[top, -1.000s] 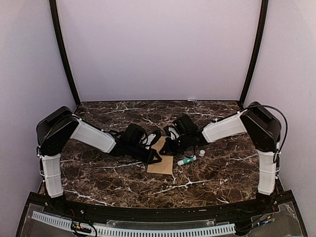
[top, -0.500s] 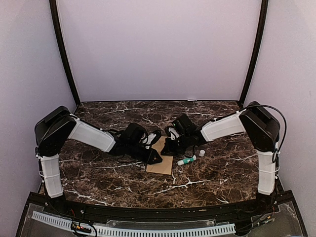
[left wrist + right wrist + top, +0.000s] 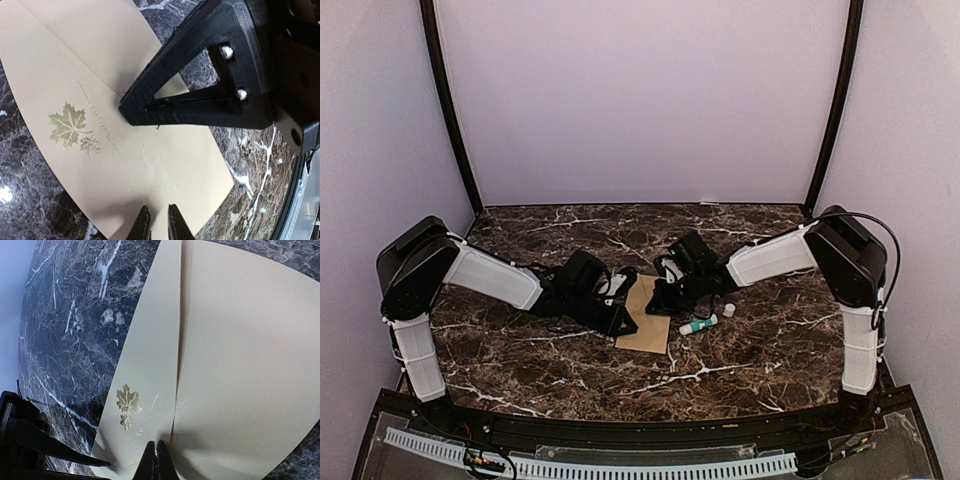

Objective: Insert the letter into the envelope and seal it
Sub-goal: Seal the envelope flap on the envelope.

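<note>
Tan kraft-paper envelope (image 3: 646, 315) lies centred on the dark marble counter (image 3: 520, 350), sealing apparently underway: right end effector (image 3: 156, 460) shut, pressing its flap (image 3: 150, 355), left end effector (image 3: 158, 222) barely parted at its left edge; next, press the flap flat.

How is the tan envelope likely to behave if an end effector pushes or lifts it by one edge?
Pushed, the envelope would probably slide rather than catch, since it lies flat on the glossy marble table. Lifted by an edge, it looks thin enough to droop.
</note>
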You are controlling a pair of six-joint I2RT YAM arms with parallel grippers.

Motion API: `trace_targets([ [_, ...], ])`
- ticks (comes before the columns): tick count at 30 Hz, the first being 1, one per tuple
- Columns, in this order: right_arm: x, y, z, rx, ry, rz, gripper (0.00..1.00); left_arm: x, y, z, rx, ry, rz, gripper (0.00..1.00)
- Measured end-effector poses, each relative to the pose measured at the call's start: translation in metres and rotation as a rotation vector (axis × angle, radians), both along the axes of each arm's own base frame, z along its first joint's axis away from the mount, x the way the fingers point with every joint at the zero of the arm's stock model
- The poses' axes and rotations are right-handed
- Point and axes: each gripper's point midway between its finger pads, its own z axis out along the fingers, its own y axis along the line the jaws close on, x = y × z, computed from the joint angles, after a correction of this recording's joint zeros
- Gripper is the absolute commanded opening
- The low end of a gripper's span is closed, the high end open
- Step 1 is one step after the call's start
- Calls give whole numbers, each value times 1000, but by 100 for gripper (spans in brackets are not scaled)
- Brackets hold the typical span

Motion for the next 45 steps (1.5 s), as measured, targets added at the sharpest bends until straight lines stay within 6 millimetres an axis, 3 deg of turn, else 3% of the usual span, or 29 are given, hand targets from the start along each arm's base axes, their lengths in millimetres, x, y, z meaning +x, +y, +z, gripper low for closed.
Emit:
trace_targets([
  [8, -6, 6, 3, 45, 21, 27, 0, -2, 3, -8, 14, 6, -2, 0],
  [15, -25, 7, 13, 127, 58, 68, 0, -1, 3, -8, 13, 1, 0, 0],
  [24, -33, 21, 21, 174, 53, 107, 0, -1, 3, -8, 15, -1, 2, 0],
  [32, -28, 20, 1, 113, 56, 101, 0, -1, 3, -9, 15, -1, 2, 0],
  [45, -15, 23, 0, 87, 29, 90, 0, -1, 3, -8, 15, -2, 2, 0],
])
